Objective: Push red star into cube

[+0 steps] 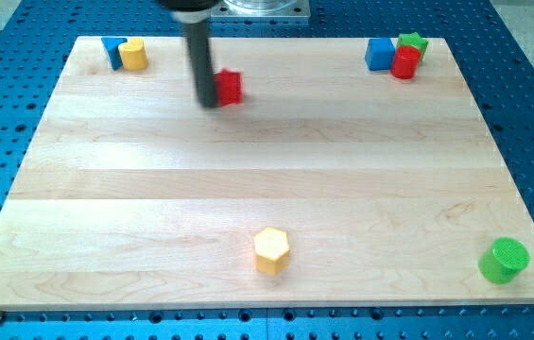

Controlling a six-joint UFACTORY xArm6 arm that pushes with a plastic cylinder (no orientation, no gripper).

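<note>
My tip (207, 102) stood on the board near its top edge, left of centre. The tool was a plain rod with nothing to open, close or grip. It pressed directly against the left side of the red star (231, 87), or stood so close that no gap showed.

The target, the blue cube (378, 54), sat in the top right corner of the board. A red cylinder (404, 63) touched its right side and a green star (413, 42) lay just behind that. The red star lay well apart from this group, with bare wood between them along the top edge.

Status: approach complete, contact side correct. The tip was on the side of the star facing away from the cube, so a push toward the right edge would have carried it toward the target. In my judgement almost the whole travel remained, and the line needed a slight bias toward the top edge.

Other blocks lay clear of that line:
- blue block (111, 51) and yellow heart (133, 55), top left corner;
- yellow hexagon (271, 250), near the bottom edge, centre;
- green cylinder (504, 260), bottom right corner.
</note>
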